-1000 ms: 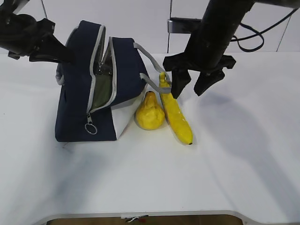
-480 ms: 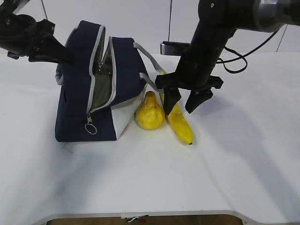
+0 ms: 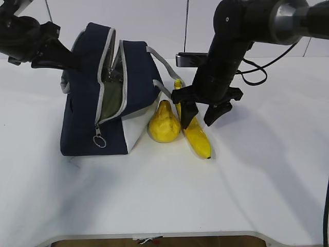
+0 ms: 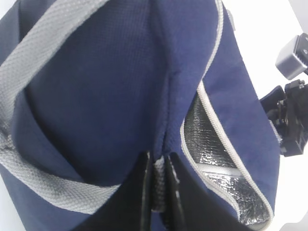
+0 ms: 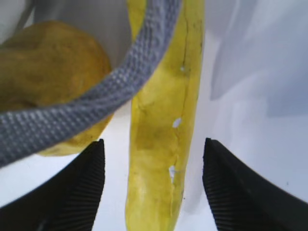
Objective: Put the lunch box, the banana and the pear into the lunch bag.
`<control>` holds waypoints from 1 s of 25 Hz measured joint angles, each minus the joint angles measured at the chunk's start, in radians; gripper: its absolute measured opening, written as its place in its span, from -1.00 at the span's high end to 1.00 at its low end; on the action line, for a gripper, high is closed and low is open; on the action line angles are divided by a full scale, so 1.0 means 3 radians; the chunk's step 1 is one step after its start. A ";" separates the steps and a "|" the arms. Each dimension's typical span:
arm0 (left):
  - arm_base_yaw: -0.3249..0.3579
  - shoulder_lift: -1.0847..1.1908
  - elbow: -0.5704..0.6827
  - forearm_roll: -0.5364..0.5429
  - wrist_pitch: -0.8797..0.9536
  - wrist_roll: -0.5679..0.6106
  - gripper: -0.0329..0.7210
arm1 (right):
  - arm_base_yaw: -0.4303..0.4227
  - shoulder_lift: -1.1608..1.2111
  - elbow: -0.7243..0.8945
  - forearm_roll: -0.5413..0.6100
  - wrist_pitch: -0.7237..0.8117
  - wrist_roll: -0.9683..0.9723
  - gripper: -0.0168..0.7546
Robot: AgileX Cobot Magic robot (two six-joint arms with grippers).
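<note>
The navy lunch bag [image 3: 85, 118] stands on the table with its zipper open, showing silvery lining [image 4: 211, 159]. My left gripper [image 4: 158, 192] is shut on a grey tab at the bag's top edge, at the bag's upper left in the exterior view [image 3: 69, 63]. A dull green shape [image 3: 110, 103] shows inside; I cannot tell if it is the lunch box. The pear [image 3: 163, 123] [image 5: 48, 82] sits against the bag's right side. The banana [image 3: 198, 139] [image 5: 163, 120] lies just right of the pear. My right gripper [image 3: 198, 121] [image 5: 151, 187] is open, straddling the banana's middle.
The bag's grey handle strap [image 5: 96, 101] [image 3: 162, 64] droops over the pear and the banana's stem end, close to my right fingers. The zipper's ring pull [image 3: 99, 140] hangs at the bag's front. White table [image 3: 169, 190] stretches to the front and right.
My right gripper has come down and moved left from above the banana to straddle it, still open. The left gripper and the bag have not moved.
</note>
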 joint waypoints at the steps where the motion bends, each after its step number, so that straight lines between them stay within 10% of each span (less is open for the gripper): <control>1: 0.0000 0.0000 0.0000 0.0000 0.0000 0.0000 0.86 | 0.0000 0.0008 0.0000 0.0006 -0.0026 0.0000 -0.37; 25: 0.0000 0.0000 0.0000 0.0060 -0.0008 0.0000 0.86 | 0.0000 0.0202 0.0000 -0.0148 -0.0034 0.0008 -0.56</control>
